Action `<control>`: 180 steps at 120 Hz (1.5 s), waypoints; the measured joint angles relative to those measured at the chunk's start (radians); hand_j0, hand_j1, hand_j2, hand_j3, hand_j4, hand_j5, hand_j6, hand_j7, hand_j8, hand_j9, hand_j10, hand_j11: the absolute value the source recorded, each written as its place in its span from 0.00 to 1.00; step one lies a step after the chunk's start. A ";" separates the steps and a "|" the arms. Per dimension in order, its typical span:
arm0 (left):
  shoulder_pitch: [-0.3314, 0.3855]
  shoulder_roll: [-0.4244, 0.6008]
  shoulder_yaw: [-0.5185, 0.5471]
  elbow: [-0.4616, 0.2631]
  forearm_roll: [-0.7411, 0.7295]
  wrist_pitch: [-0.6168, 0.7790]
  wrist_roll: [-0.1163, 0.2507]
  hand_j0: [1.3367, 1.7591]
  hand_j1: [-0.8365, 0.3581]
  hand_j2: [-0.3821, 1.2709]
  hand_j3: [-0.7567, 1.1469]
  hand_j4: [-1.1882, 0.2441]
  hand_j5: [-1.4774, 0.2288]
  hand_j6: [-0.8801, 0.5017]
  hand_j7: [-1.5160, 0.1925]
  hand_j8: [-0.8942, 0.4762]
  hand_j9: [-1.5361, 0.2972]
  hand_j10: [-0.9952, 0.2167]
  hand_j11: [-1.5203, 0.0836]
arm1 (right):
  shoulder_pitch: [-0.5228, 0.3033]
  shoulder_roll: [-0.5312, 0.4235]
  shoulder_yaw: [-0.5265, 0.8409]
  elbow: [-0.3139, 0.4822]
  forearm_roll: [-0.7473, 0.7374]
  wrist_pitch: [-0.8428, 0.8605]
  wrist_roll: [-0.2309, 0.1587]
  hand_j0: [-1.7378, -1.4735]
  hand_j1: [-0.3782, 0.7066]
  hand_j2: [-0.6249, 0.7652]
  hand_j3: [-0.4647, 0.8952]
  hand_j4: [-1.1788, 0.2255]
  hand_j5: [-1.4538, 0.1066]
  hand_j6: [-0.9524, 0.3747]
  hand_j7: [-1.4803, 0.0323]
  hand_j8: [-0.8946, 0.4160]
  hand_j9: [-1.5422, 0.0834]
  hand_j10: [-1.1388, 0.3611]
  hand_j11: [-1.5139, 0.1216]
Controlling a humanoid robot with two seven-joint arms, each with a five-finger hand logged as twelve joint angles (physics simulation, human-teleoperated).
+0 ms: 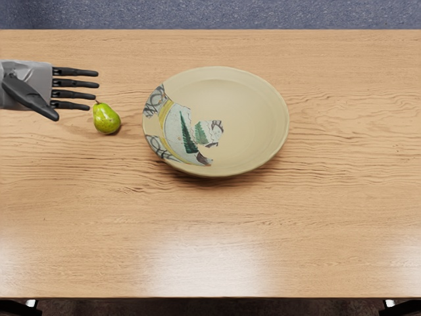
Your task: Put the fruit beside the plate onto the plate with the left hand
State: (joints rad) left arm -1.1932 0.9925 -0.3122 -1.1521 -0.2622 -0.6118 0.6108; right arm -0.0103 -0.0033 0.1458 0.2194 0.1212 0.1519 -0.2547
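Above table (210,230), left hand (46,89) outstretched flat, fingers near pear (106,118).

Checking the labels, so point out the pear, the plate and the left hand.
pear (106,119): head view, its green body.
plate (263,112): head view, bare right side.
left hand (37,80): head view, the palm.

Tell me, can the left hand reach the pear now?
Probably yes. The left hand is open just beside the pear, with nothing between them; the plate lies on the pear's other side.
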 joint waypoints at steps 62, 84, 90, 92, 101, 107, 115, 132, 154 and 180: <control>-0.079 -0.165 -0.061 0.009 0.306 0.000 0.000 0.76 0.99 0.23 0.40 0.83 0.87 0.64 0.89 0.65 0.84 0.82 0.95 | 0.001 0.002 -0.005 0.000 -0.002 0.000 0.000 0.30 0.06 0.44 0.34 0.82 0.90 0.69 0.95 0.66 0.92 0.74 0.90; -0.114 -0.268 -0.129 0.010 0.645 0.001 0.000 0.76 0.99 0.23 0.40 0.83 0.87 0.64 0.89 0.65 0.84 0.82 0.95 | 0.000 0.002 -0.006 0.000 -0.002 0.000 0.000 0.30 0.06 0.44 0.34 0.82 0.90 0.69 0.95 0.66 0.92 0.74 0.90; -0.118 -0.268 -0.135 0.010 0.716 0.001 0.000 0.76 0.99 0.23 0.40 0.83 0.87 0.64 0.89 0.65 0.84 0.82 0.95 | -0.001 0.002 -0.006 0.000 -0.002 0.000 0.000 0.30 0.06 0.44 0.34 0.82 0.90 0.69 0.95 0.66 0.92 0.74 0.90; -0.118 -0.269 -0.136 0.011 0.733 0.001 0.000 0.76 0.99 0.23 0.40 0.83 0.87 0.64 0.89 0.65 0.84 0.82 0.95 | -0.002 0.002 -0.006 0.000 -0.003 0.000 0.000 0.30 0.06 0.44 0.34 0.82 0.90 0.69 0.95 0.66 0.92 0.74 0.90; -0.117 -0.294 -0.138 0.013 0.847 0.001 -0.001 0.76 0.99 0.23 0.40 0.83 0.87 0.64 0.89 0.65 0.84 0.82 0.95 | -0.004 0.002 -0.007 -0.001 -0.003 0.000 0.000 0.30 0.06 0.44 0.34 0.82 0.90 0.69 0.95 0.66 0.92 0.74 0.90; -0.115 -0.309 -0.138 0.013 0.930 0.005 -0.005 0.76 0.99 0.23 0.40 0.83 0.87 0.64 0.89 0.65 0.84 0.82 0.95 | -0.005 0.002 -0.007 -0.001 -0.003 0.000 0.000 0.30 0.06 0.44 0.34 0.82 0.90 0.69 0.95 0.66 0.92 0.74 0.90; -0.113 -0.329 -0.137 0.013 1.028 0.013 -0.008 0.76 0.99 0.23 0.40 0.83 0.87 0.63 0.89 0.65 0.84 0.82 0.95 | -0.006 0.002 -0.008 -0.001 -0.003 0.000 0.000 0.30 0.06 0.44 0.34 0.82 0.90 0.69 0.95 0.66 0.92 0.74 0.90; -0.102 -0.332 -0.121 0.012 1.142 0.050 -0.007 0.76 0.99 0.23 0.40 0.83 0.87 0.63 0.89 0.65 0.84 0.82 0.95 | -0.006 0.002 -0.009 -0.001 -0.003 0.000 0.000 0.30 0.06 0.44 0.34 0.82 0.90 0.69 0.95 0.66 0.92 0.74 0.90; -0.108 -0.340 -0.006 0.008 1.211 0.218 -0.006 0.76 0.99 0.23 0.40 0.83 0.87 0.63 0.89 0.65 0.84 0.82 0.95 | -0.007 0.002 -0.009 -0.002 -0.003 0.000 0.000 0.30 0.06 0.44 0.34 0.82 0.90 0.69 0.95 0.66 0.92 0.74 0.90; -0.103 -0.370 0.093 0.010 1.306 0.367 -0.005 0.76 0.99 0.23 0.40 0.83 0.87 0.63 0.89 0.65 0.84 0.82 0.95 | -0.007 0.002 -0.009 -0.002 -0.003 0.000 0.000 0.30 0.06 0.44 0.34 0.82 0.90 0.69 0.95 0.66 0.92 0.74 0.90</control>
State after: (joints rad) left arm -1.2966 0.6222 -0.2193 -1.1422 1.0437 -0.2445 0.6054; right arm -0.0169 -0.0015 0.1365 0.2178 0.1181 0.1519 -0.2546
